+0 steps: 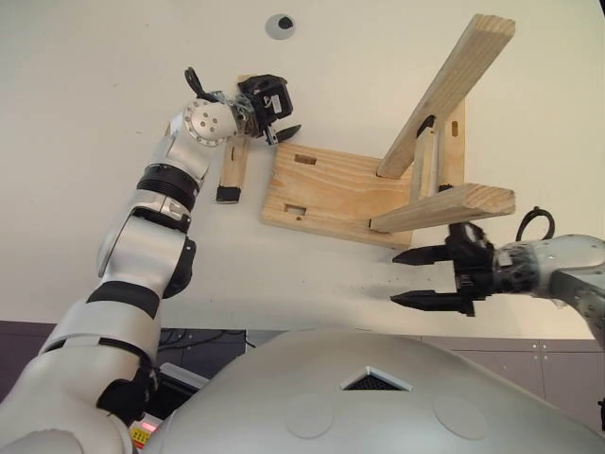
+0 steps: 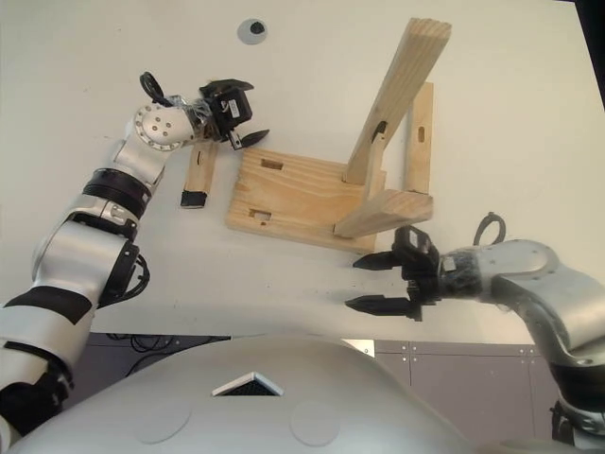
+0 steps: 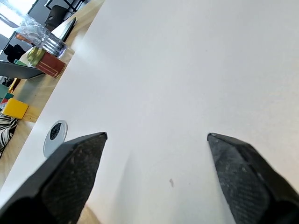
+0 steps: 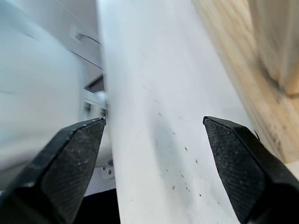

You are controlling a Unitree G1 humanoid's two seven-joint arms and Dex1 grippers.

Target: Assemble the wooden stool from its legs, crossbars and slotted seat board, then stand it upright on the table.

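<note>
My left gripper (image 1: pixel 282 132), spread wide, hovers over a loose leg (image 1: pixel 233 175) lying just beside the seat board (image 1: pixel 321 189). The board lies flat mid-surface (image 1: pixel 113 57), with two legs (image 1: pixel 449 90) and a crossbar (image 1: pixel 427 151) slotted in at its right end. My right gripper (image 1: pixel 405 277), also spread, hangs just before the nearer leg (image 1: pixel 444 208). A nudge there could, I judge, lever the joints loose. A grommet (image 1: pixel 280 26) sits well beyond.
</note>
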